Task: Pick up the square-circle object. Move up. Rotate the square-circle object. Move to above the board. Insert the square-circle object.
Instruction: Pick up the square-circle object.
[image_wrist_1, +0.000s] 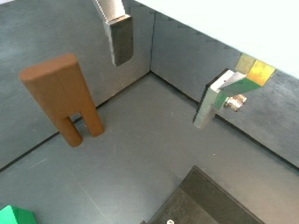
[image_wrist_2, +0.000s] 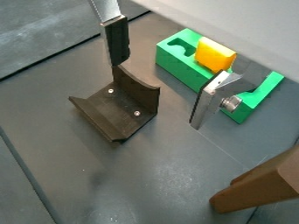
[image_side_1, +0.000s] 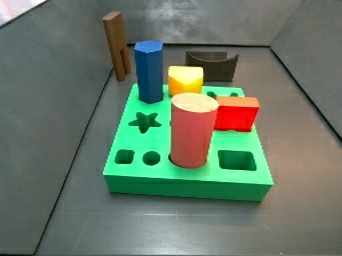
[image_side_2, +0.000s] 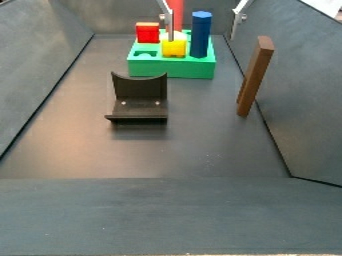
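Wrist view, piece: the square-circle object is standing upright on its two prongs on the dark floor, close to the grey wall, nothing touching it
Wrist view, gripper: the gripper is hanging above the floor beside the square-circle object, its fingers spread wide and holding nothing
Wrist view, neighbours: the dark arch block is lying below the gripper, with the board beyond it; the square-circle object is showing only as a corner
Side view, layout: the square-circle object is standing behind the board, just beside the blue prism; the gripper is out of frame here
Side view, spacing: the square-circle object is standing nearer the camera than the board and well apart from it, hugging the side wall
Risk, approach: the tall narrow piece is looking easy to topple if a finger is clipping it while descending
Risk, wall: the nearby wall is leaving little room for the outer finger
Risk, grip: an off-centre pinch is likely to let it swing during rotation
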